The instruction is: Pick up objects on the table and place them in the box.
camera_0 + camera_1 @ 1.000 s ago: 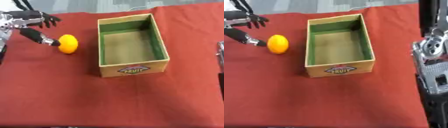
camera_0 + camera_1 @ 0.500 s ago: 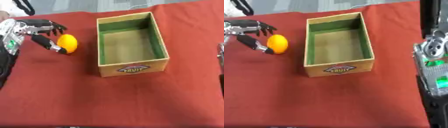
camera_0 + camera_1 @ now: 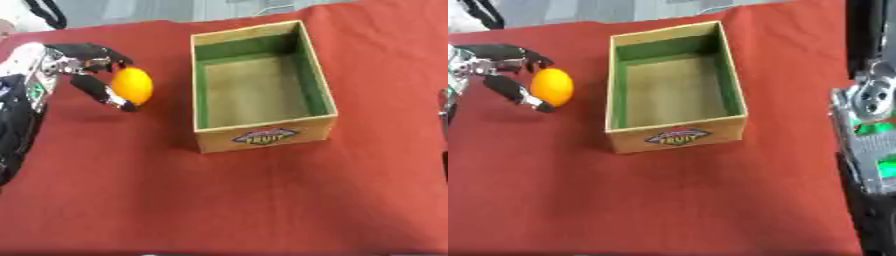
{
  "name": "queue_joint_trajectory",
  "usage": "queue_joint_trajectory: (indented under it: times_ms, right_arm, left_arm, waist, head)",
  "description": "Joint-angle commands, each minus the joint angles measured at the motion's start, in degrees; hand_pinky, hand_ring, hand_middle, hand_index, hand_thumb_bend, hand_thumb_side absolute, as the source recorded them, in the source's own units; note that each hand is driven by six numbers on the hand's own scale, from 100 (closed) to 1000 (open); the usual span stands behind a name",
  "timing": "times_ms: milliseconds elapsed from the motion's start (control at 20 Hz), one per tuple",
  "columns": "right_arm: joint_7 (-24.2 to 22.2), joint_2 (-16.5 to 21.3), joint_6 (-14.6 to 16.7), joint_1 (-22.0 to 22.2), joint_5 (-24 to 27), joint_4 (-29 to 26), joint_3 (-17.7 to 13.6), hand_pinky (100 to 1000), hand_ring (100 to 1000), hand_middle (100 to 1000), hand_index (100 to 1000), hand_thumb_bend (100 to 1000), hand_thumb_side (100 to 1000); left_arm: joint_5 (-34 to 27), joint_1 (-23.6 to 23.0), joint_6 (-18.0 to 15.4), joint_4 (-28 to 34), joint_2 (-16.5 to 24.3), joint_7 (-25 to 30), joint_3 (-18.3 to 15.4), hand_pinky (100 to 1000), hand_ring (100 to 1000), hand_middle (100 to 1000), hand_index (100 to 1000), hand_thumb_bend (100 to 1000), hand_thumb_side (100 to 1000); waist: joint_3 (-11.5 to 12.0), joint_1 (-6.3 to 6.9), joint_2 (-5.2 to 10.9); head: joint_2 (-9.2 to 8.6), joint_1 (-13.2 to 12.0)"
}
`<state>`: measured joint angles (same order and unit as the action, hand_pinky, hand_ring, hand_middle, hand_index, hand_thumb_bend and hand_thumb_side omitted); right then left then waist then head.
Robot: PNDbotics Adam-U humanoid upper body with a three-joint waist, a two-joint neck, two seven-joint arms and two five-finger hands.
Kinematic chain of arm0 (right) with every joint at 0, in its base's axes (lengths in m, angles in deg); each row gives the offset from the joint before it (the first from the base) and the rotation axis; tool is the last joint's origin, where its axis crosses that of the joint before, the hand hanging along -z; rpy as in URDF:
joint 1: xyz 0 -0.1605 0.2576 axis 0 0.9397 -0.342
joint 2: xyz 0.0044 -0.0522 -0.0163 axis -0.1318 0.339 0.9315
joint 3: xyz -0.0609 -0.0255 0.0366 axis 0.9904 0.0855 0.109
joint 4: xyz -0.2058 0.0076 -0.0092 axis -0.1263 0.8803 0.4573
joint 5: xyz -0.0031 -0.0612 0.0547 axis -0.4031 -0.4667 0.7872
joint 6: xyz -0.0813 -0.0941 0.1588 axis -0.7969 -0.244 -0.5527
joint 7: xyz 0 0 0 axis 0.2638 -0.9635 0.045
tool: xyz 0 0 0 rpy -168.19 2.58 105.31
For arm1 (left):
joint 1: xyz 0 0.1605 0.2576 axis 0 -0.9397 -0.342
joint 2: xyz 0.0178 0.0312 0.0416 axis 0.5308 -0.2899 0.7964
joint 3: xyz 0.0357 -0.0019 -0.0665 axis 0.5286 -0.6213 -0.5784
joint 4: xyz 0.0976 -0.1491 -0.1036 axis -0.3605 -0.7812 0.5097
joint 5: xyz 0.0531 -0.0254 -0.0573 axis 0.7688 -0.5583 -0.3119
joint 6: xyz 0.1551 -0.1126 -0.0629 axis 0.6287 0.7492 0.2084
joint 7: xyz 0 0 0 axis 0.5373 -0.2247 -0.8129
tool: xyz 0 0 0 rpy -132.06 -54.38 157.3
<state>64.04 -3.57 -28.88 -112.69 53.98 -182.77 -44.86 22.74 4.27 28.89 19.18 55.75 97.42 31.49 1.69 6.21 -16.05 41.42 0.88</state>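
An orange round fruit (image 3: 132, 85) lies on the red cloth just left of the box. My left hand (image 3: 80, 67) comes in from the left edge and is held open around it: the fingers (image 3: 107, 54) arch over its top and the thumb (image 3: 103, 92) is at its near side. The cardboard fruit box (image 3: 262, 137) stands open in the middle, green inside with a bare brown floor, and nothing lies in it. My right hand (image 3: 868, 130) shows only as a silver and black mass with green spots at the right edge, well away from the box.
The red cloth (image 3: 219, 200) covers the table from the box forward to the near edge. Behind the cloth's far edge there is a grey floor with a black cable (image 3: 48, 12) at the upper left.
My left hand has moved right to the fruit and its fingers and thumb are spread open around it. The fruit and the box stay about where they were.
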Motion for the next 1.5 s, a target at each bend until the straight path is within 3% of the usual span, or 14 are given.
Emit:
queue_joint_trajectory:
  times_ms: [50, 500, 700, 1000, 1500]
  right_arm:
    - [-0.21, 1.02, 0.04, -0.93, 0.37, -1.14, 0.11, 817, 806, 609, 856, 100, 1000]
    - [-0.24, 1.15, -0.07, -1.03, 0.47, -1.14, 0.05, 818, 807, 608, 852, 100, 1000]
    - [-0.08, 1.17, -0.10, -1.03, 0.51, -1.14, -0.04, 819, 807, 608, 854, 100, 1000]
    - [0.02, 1.18, -0.12, -1.00, 0.57, -1.14, -0.09, 820, 808, 607, 854, 100, 1000]
    - [0.29, 1.20, -0.26, -0.82, 0.63, -1.14, -0.31, 821, 809, 607, 855, 100, 1000]
  left_arm:
    - [2.44, 1.69, 0.09, -0.39, 0.74, -2.25, -0.97, 683, 780, 809, 1000, 752, 765]
    - [2.60, 1.66, 0.09, -1.73, 0.15, -4.31, -1.36, 619, 711, 685, 963, 753, 755]
    - [2.67, 1.63, 0.60, -2.32, 0.06, -5.67, -1.48, 579, 676, 652, 918, 738, 688]
    - [2.89, 1.63, 2.65, -3.27, 0.15, -9.43, -2.48, 450, 579, 564, 788, 594, 530]
    - [1.86, 1.31, 3.99, -3.32, -0.05, -14.38, -2.82, 303, 483, 467, 663, 333, 426]
  waist:
    - [0.00, -0.22, 0.86]
    - [-0.25, -0.31, 0.44]
    - [-0.38, -0.29, 0.33]
    - [-0.56, -0.22, 0.20]
    - [-0.54, -0.27, 0.20]
  head:
    - [-0.50, -0.29]
    - [-0.60, -0.62]
    - [-0.64, -0.79]
    - [-0.68, -0.92]
    - [-0.51, -0.92]
